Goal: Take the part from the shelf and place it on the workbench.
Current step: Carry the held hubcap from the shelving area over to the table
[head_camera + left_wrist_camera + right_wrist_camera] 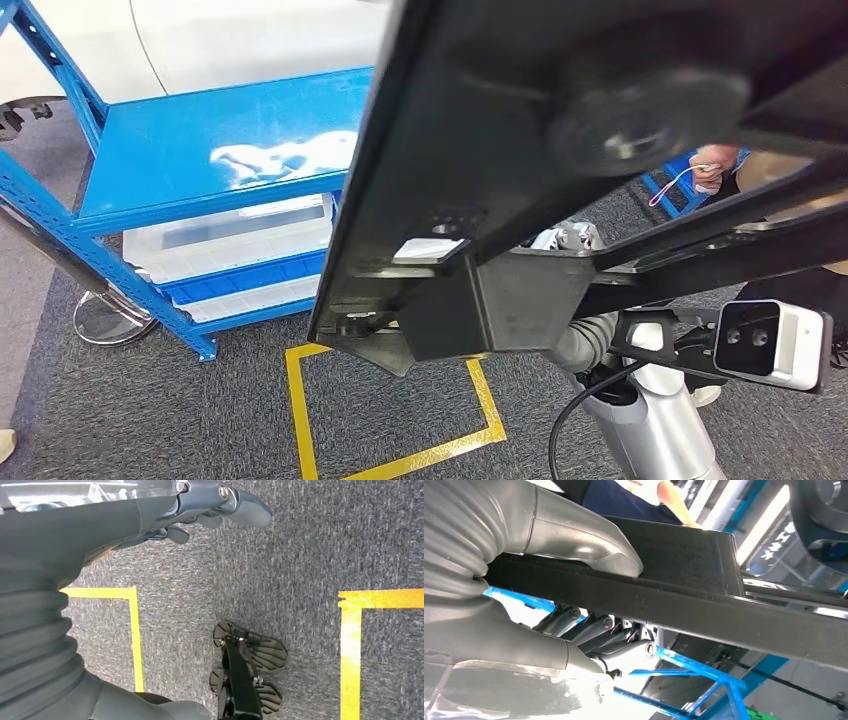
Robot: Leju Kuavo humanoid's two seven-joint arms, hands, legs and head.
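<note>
The part (pixel 560 130) is a big black metal frame with bars and a round boss, raised close in front of the head camera. My right hand (pixel 514 625) grips one of its black bars (pixel 734 610), thumb (pixel 589 545) on one side and fingers (pixel 624 652) curled on the other. In the head view, a bit of that hand (pixel 565 238) peeks out under the frame, above the silver right arm (pixel 650 410). The blue shelf (pixel 200 140) stands at the left, its top board bare. My left hand (pixel 215 502) hangs over the carpet with nothing in it.
White and blue plastic bins (pixel 230 235) sit on the shelf's lower levels. A yellow tape square (pixel 390 400) marks the grey carpet in front of me. A person's hand (pixel 715 170) holding a cord is at the right, behind the part. A chrome round base (pixel 110 320) stands left of the shelf.
</note>
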